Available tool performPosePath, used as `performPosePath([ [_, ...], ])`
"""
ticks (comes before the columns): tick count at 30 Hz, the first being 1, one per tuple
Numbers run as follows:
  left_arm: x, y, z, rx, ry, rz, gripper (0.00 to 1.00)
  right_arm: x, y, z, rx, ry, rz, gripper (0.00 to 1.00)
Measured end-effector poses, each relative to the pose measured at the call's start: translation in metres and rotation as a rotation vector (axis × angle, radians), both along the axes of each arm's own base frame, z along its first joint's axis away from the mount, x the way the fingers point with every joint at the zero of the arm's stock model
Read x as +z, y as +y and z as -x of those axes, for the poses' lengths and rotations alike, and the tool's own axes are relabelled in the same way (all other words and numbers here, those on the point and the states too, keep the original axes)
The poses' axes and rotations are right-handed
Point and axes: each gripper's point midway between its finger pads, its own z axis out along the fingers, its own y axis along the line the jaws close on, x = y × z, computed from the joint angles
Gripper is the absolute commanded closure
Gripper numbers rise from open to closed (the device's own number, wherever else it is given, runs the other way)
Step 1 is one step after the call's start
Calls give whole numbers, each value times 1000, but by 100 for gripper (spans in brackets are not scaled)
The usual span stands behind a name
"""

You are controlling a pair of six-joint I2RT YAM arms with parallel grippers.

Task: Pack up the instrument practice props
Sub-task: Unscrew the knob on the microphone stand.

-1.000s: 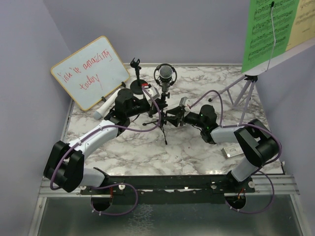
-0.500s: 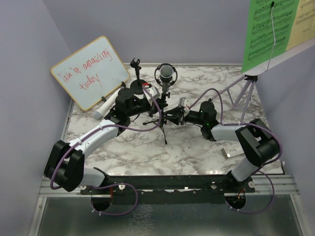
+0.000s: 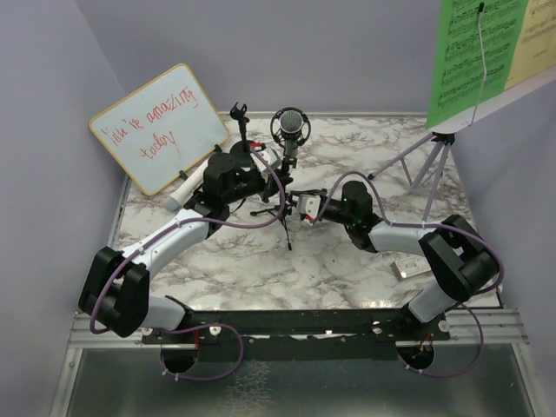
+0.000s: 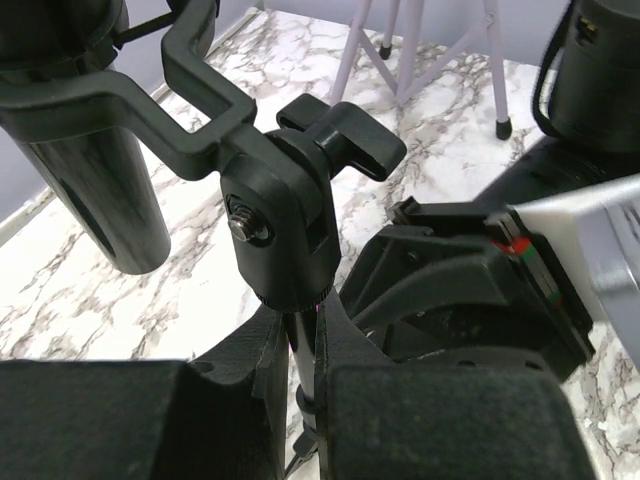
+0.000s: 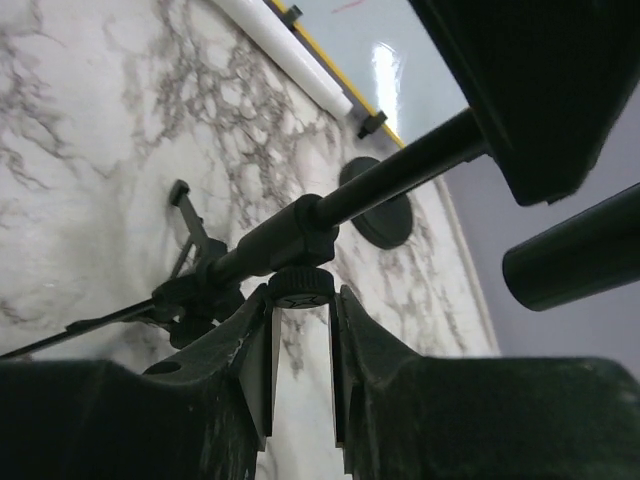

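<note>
Holding the black mic tripod point(image 4: 280, 235) at mid-table, with the left gripper point(image 4: 303, 345) clenched on its shaft just under the swivel joint. Pinching the knob point(image 5: 300, 288) on the shaft collar with the right gripper point(image 5: 300, 340), from the right. Carrying a grey-headed microphone point(image 3: 292, 124) in the ring mount, whiteboard point(image 3: 159, 126) propped far left.

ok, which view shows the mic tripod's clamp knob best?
Right wrist: the knob fills the frame's middle, between the right gripper's fingers. Left wrist shows only the mic tripod's swivel joint; in top external it is too small to tell.
</note>
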Motion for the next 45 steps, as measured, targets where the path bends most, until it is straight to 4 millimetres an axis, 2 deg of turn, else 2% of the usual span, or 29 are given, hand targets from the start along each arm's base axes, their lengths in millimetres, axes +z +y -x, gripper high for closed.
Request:
performPosePath([
  [4,0,3,-4,23,0,-3,100,1,3,-6,-69,-169,81,99],
  [7,0,3,-5,27,1,-4,100,0,2,-7,-108,-215,108,83],
  [10,0,4,-6,32,0,-6,100,-5,2,-10,-121,-165,126,65],
  [16,1,3,-6,33,-7,-10,100,-9,-4,-10,-105,6,85,50],
  [23,1,3,-6,33,-9,-14,100,-17,-14,-1,-64,173,1,48],
  [31,0,3,-6,33,-11,-17,100,7,-12,6,17,214,-99,50],
  [39,0,3,-6,33,-13,-18,100,19,-5,11,82,235,-129,52],
  [45,0,3,-6,33,-14,-18,100,26,2,6,116,234,-138,53],
])
